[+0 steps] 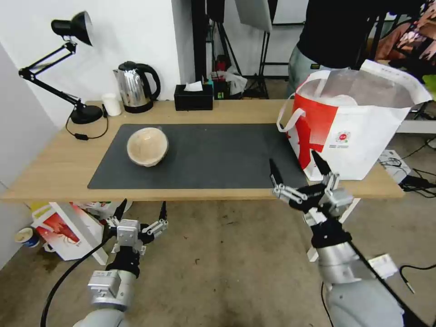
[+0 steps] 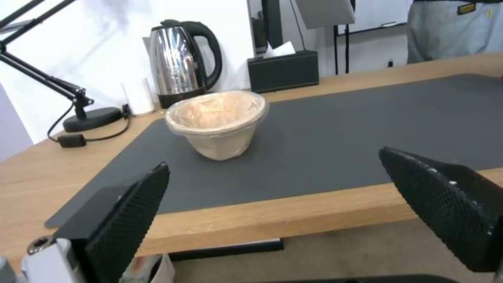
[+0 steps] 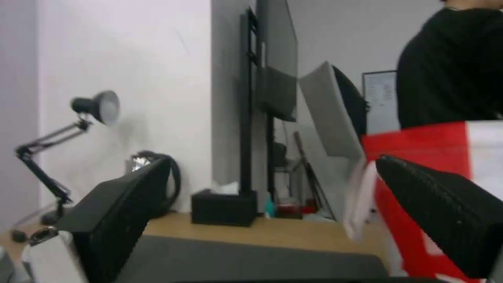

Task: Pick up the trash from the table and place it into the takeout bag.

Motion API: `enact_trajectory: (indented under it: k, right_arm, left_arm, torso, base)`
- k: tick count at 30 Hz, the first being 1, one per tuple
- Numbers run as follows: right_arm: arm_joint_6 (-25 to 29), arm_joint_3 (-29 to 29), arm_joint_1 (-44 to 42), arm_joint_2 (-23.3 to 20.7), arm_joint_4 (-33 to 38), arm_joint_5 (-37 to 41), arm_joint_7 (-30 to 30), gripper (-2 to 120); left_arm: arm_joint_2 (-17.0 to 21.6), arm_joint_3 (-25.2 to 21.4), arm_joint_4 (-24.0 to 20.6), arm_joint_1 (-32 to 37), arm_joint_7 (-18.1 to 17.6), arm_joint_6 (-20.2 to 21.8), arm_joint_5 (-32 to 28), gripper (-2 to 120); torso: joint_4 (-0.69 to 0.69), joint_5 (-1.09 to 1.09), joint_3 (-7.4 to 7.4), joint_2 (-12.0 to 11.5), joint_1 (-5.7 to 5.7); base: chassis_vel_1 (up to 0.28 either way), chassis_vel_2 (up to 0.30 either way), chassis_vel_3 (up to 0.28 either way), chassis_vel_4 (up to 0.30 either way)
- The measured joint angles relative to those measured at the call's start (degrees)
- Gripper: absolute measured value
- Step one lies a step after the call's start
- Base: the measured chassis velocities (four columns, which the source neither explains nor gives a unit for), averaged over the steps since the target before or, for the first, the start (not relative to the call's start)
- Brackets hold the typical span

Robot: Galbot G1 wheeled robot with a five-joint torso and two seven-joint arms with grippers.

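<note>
A round beige bowl (image 1: 147, 146) of trash, covered with clear film, stands on the left part of the dark grey mat (image 1: 218, 154) of the table (image 1: 54, 168); the left wrist view has the bowl (image 2: 217, 122) straight ahead. The takeout bag (image 1: 349, 122), white with a red side panel, stands open at the table's right end. My left gripper (image 1: 141, 211) hangs open below the table's front edge, nearer than the bowl. Open and empty, my right gripper (image 1: 297, 167) sits at the front edge just left of the bag (image 3: 445, 196).
At the back of the table stand a black desk lamp (image 1: 68, 68), a small white cup (image 1: 111, 104), a steel kettle (image 1: 135, 86) and a black tissue box (image 1: 193, 96). A white-and-red carton (image 1: 63, 231) lies on the floor at left. A person stands behind the bag.
</note>
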Motion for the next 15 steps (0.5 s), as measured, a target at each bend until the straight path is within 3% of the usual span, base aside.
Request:
enact_trajectory:
  k: [15]
  right_arm:
    - [-3.6, -2.4, -4.3, 2.3, -1.3, -2.9, 11.1, 100]
  left_arm:
    - [0.0, 0.0, 0.0, 0.0, 0.0, 0.0, 0.0, 100]
  torso:
    - [0.00, 0.00, 0.00, 0.0, 0.00]
  base:
    - [0.000, 0.000, 0.000, 0.000]
